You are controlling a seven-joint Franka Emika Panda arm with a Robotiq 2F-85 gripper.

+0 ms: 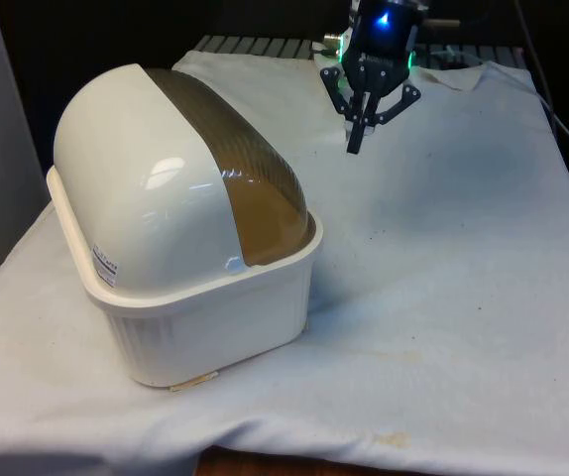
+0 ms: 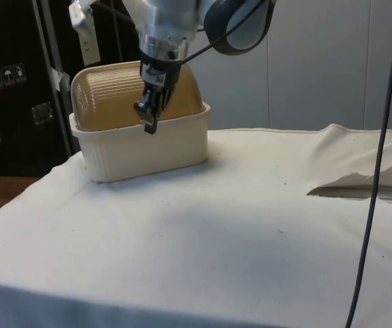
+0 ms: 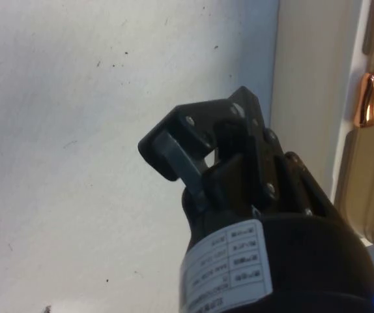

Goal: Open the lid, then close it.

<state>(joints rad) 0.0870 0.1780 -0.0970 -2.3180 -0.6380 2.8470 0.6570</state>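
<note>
Beside the ribbed, domed bread box [image 1: 195, 268], the gripper [image 1: 357, 142] hangs pinched together, empty.

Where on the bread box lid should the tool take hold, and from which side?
Take the small amber handle at the tinted roll-top lid's lower edge, above the base's rim. Come from the box's open front, where the tool hangs; it's the one protruding feature on the smooth curved lid.
</note>
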